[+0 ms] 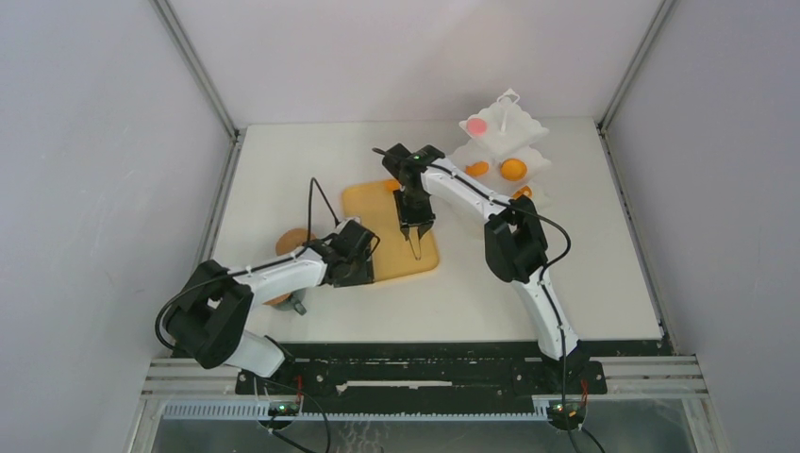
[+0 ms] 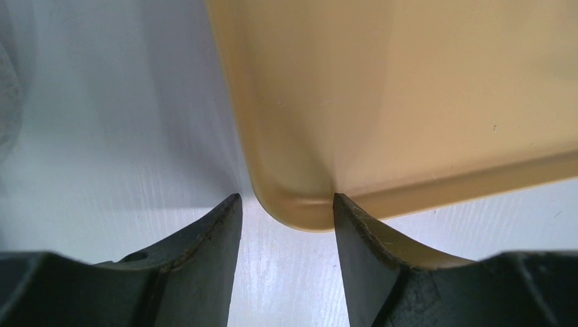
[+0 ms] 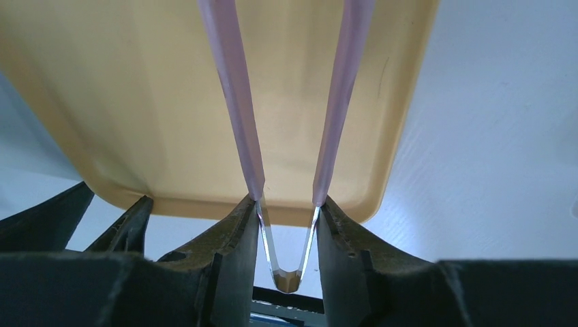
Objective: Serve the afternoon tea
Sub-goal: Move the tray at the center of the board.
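Observation:
Orange tarts [image 1: 513,169] and a pink round [image 1: 477,124] sit on a white tiered stand [image 1: 531,127] at the back right. Another small orange pastry [image 1: 391,185] lies at the far edge of the tan board [image 1: 377,212]. A cork coaster [image 1: 293,240] lies left of the board. My right gripper [image 1: 415,231] [image 3: 287,201] hangs over the board, shut on the bend of the thin pink tongs [image 3: 235,102], whose two arms spread out above the board. My left gripper [image 1: 363,257] [image 2: 285,199] is open at table level, with the board's near left corner [image 2: 300,211] between its fingertips.
The left arm lies across a second brown round thing [image 1: 278,300] near the table's front left. The right arm's elbow [image 1: 514,245] stands right of the board. Grey walls close in the white table [image 1: 585,274] on three sides.

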Robot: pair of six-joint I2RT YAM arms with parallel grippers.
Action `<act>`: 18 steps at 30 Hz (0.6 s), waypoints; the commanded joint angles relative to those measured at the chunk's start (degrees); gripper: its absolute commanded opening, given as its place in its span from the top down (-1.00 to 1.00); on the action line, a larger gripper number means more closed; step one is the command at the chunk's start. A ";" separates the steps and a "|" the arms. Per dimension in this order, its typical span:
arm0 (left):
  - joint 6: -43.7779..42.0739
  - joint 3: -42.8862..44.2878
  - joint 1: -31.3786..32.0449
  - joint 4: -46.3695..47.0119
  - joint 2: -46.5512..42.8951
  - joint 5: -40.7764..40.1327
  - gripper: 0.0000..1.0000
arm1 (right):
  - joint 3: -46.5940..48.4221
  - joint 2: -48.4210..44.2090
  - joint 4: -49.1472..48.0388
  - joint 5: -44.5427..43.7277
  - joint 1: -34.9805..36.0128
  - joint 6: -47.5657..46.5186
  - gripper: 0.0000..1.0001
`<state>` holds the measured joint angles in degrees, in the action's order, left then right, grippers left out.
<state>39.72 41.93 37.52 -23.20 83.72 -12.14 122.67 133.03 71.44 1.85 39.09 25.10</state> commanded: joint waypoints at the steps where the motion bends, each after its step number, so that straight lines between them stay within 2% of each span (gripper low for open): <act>1: 1.63 -2.43 1.06 -2.20 -1.29 2.17 -0.14 | -1.06 -1.61 -1.01 1.86 -0.40 2.60 0.15; 18: 1.68 -4.05 1.15 -1.98 -3.48 3.78 -0.13 | 1.64 2.67 1.06 4.04 -1.88 4.39 0.07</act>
<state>40.60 39.70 38.09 -23.11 81.08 -10.87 121.45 135.26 71.46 5.17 37.76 27.83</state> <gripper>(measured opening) 0.568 0.464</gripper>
